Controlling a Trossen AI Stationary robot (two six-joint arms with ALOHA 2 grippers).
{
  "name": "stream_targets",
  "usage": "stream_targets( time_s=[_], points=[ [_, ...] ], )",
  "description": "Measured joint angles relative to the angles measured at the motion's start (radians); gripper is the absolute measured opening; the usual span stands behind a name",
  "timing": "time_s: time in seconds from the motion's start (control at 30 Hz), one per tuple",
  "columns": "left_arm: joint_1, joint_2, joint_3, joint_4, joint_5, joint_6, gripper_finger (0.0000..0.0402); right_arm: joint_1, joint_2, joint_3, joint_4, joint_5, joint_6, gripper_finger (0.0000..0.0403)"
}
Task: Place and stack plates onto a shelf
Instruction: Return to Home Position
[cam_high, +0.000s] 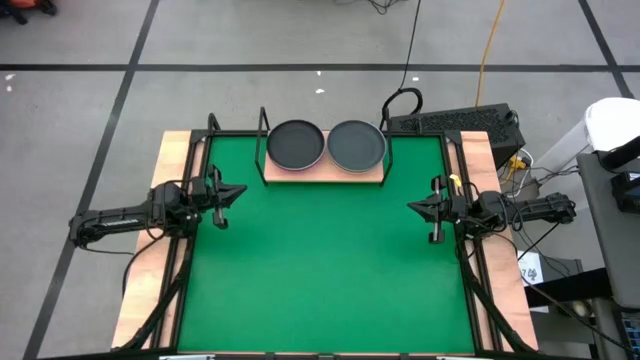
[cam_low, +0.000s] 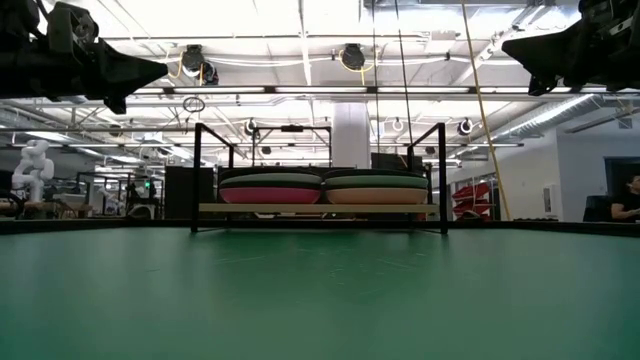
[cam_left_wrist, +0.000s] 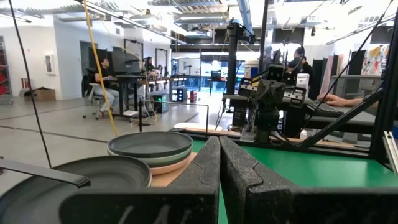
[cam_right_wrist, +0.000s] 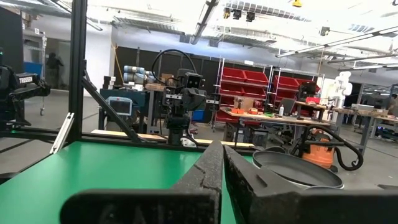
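Clear passage over the mat (cam_high: 320, 250), middle and near side. Far edge blocked: shelf (cam_high: 325, 179), wire frame (cam_low: 196, 175), two plate stacks (cam_high: 296, 144) filling it. Side edges: left gripper (cam_high: 232, 193), right gripper (cam_high: 415, 206), both raised.

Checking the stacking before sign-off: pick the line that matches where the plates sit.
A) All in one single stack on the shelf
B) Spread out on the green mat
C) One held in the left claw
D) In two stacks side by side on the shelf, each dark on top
D: the high view shows the left stack and the right stack side by side on the shelf, each dark grey on top. The left claw and the right claw are shut on nothing.
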Motion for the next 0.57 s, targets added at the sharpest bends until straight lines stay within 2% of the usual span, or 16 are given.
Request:
stream_targets(
  time_s=[0.57],
  points=[
    [0.000,0.000,0.000,0.000,0.000,0.000,0.0001,0.000,0.000,0.000,0.000,0.000,0.000,0.0000]
  ],
)
